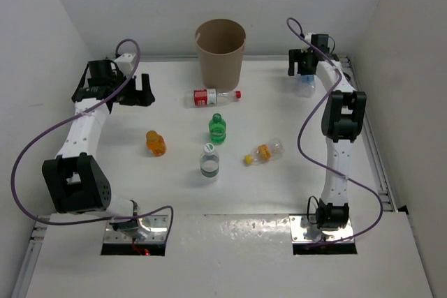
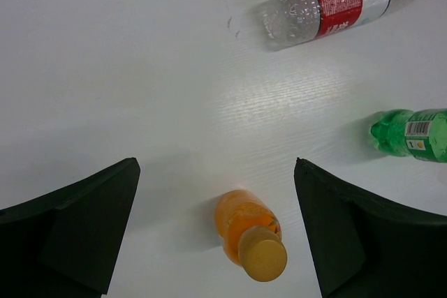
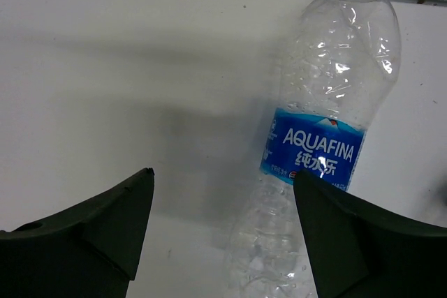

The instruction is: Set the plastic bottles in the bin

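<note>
Our right end effector (image 3: 223,193) hangs wide open and empty above the blue-labelled bottle (image 3: 318,148), which lies on the tabletop (image 3: 98,68), long axis crossing our closing line, off-centre.

Bin (image 1: 221,52) at far middle of table (image 1: 279,193), bottles (image 1: 217,129) scattered before it

Plastic bottles (image 1: 217,128) scattered before the upright bin (image 1: 221,50).

L arm (image 1: 84,127) angled far-left, L fingers (image 2: 77,235) apart, R arm (image 1: 339,137) stretched far, R fingers (image 3: 84,235) apart
</note>
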Motion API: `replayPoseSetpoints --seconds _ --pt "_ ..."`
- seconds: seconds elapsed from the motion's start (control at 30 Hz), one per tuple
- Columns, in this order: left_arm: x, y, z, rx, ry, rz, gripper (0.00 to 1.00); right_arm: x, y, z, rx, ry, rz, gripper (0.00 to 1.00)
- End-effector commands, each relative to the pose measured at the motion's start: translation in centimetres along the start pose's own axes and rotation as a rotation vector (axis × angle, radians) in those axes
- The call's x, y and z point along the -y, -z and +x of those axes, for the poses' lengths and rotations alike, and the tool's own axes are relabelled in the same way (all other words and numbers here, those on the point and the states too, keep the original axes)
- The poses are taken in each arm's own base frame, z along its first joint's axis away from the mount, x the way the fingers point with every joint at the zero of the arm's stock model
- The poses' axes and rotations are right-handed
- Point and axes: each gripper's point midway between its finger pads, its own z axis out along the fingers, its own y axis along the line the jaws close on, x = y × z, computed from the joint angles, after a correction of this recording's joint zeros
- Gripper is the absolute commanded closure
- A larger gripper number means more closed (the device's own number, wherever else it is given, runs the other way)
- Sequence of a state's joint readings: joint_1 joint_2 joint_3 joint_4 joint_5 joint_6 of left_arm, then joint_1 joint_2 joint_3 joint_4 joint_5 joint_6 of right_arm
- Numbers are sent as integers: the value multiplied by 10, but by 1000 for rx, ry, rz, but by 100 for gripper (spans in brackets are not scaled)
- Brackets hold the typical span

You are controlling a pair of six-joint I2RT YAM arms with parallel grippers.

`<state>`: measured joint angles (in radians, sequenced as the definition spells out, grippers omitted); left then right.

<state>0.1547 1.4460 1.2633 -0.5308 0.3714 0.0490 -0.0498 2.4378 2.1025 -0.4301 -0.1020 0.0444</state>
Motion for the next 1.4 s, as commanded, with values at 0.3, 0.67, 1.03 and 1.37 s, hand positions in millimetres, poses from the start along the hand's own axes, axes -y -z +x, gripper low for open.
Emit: replayPoseSetpoints --seconds 0.3,0.67,1.03,1.37 --pt "-8 7 -12 40 -29 -28 0 23 2 22 -28 15 105 19" --pt "-6 3 -4 16 -19 -15 0 52 9 26 -54 -10 217 21" --pt "-9 5 -2 13 -19 -35 0 60 16 69 -168 -8 222 36" --pt "-3 10 8 9 -25 -15 0 19 99 125 -400 8 34 58"
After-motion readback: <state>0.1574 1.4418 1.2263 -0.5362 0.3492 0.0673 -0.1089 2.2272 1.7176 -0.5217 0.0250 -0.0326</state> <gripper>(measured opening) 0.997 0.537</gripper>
